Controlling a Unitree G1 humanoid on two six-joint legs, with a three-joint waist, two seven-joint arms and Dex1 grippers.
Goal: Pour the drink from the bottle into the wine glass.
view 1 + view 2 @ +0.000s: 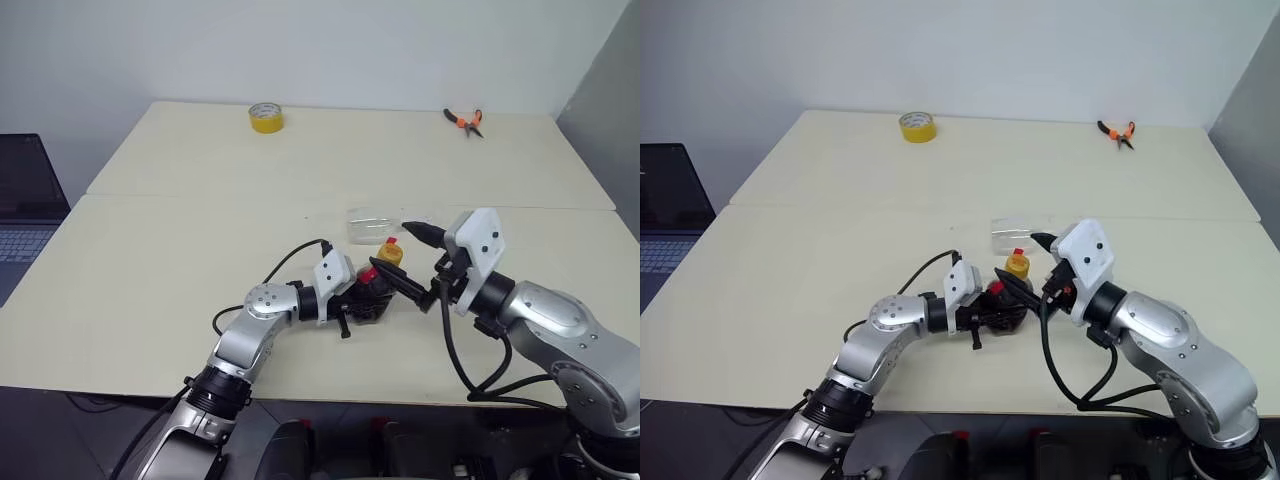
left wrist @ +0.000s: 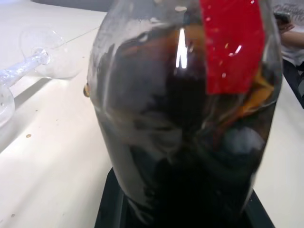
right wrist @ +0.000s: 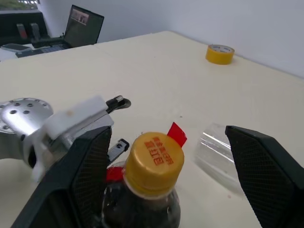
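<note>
The bottle (image 1: 372,293) was held upright on the surface (image 1: 180,250) by the left gripper (image 1: 352,300), whose fingers were clenched on its ribbed body near the front edge. The drink (image 2: 190,156), dark and near-black, was seen filling most of the bottle, and the yellow-orange cap (image 3: 154,156) was still in place. The right gripper (image 3: 171,190) was poised at the cap with its fingers spread wide, one finger on each side and neither seen to touch it. The wine glass (image 1: 372,224) was seen lying on its side on the surface just behind the bottle, with its stem (image 2: 23,69) and bowl visible in the left wrist view.

The step in hand was judged to be the uncapping: nothing had been poured. For the next move, the right fingers would need to be closed squarely on the cap and twisted while the bottle was kept braced by the left. The glass would also have to be stood upright before any pouring could be attempted, since a toppled bowl could hold nothing.
</note>
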